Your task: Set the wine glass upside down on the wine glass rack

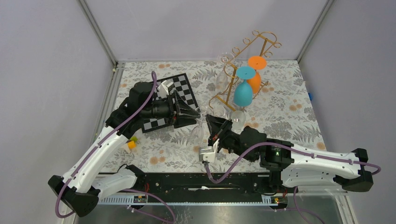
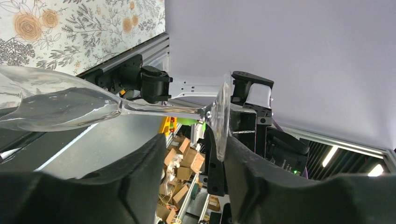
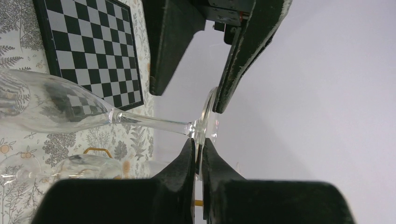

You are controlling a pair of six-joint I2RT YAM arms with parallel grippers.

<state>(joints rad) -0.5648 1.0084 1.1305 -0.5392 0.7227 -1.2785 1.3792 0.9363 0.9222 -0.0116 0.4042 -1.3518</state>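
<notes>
Between the tips of the right tool, pressed together on its foot rim, hung the wine glass, seemingly clear of the bench, long axis about upright, bowl pointing down. The left tool straddled the same foot from the opposite side, jaws apart. Beyond the right tool, well apart, stood the wine glass rack; the right arm was nearer it.
</notes>
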